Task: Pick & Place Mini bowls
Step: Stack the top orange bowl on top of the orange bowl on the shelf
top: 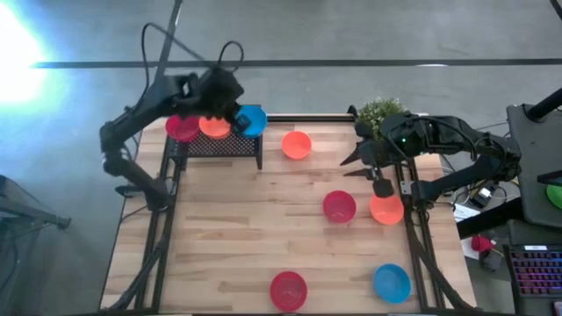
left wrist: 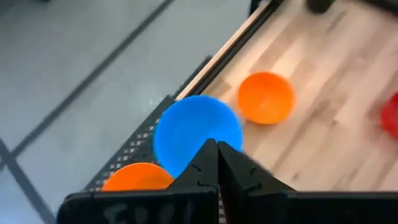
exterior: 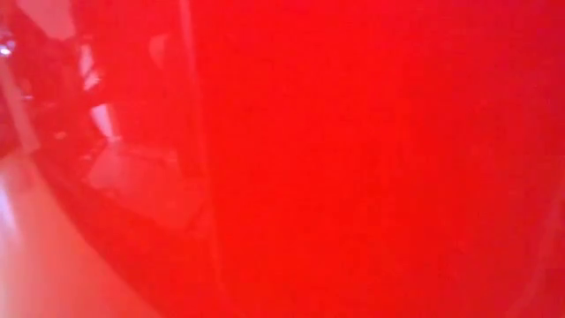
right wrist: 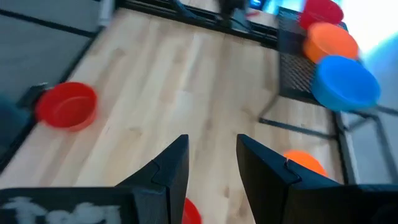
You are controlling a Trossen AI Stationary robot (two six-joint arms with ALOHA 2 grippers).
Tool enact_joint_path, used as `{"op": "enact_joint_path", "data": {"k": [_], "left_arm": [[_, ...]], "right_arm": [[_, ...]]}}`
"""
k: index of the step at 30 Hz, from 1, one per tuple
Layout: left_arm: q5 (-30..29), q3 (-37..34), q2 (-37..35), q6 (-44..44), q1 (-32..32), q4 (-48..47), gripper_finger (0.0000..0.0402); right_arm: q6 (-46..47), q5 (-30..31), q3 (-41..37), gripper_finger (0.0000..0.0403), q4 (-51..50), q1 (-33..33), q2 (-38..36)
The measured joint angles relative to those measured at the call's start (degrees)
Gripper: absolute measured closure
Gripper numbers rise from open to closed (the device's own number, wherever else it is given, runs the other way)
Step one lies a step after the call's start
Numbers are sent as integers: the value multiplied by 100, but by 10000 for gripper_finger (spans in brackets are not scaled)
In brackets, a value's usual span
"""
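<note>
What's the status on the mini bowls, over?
Left gripper shut above blue bowl at black mesh rack. Right gripper open above red bowl and orange bowl. Path unobstructed.

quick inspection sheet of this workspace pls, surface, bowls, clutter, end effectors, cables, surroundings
surface: wooden table with a black mesh rack at its far left corner
job's things: red bowl, orange bowl and blue bowl on the rack; loose on the table are an orange bowl, red bowl, orange bowl, red bowl and blue bowl
clutter: green potted plant at the far edge
end effectors: left end effector shut, over the rack by the blue bowl; right end effector open, empty, above the table
cables: black cable looping off the left arm
surroundings: grey floor; keyboard on the right; low view blocked by red
</note>
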Motion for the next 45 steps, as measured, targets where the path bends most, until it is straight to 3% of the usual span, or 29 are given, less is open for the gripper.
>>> {"op": "enact_joint_path", "data": {"k": [7, 13, 20, 31, 37, 45], "left_arm": [[-1236, -19, -401, -1061, -1795, 2, 401], [-2133, -199, -435, -1715, -3071, -12, 401], [-2905, -500, -361, -2644, -3984, 44, 401], [-3242, -937, -361, -3213, -4371, 51, 401], [-3251, -942, -378, -2894, -4374, 2, 401], [-3260, -938, -446, -2337, -4374, -40, 402]], "right_arm": [[830, 1210, 0, 271, 0, -23, 0], [1742, 1291, 2, 271, -1, -148, 59], [2806, 1303, -65, 271, -2, -323, 414], [3239, 1278, -81, 271, -169, -1403, 1551], [3689, 775, -83, 271, -122, -2079, 2258], [4032, 605, -81, 271, 455, -2656, 3379]]}}
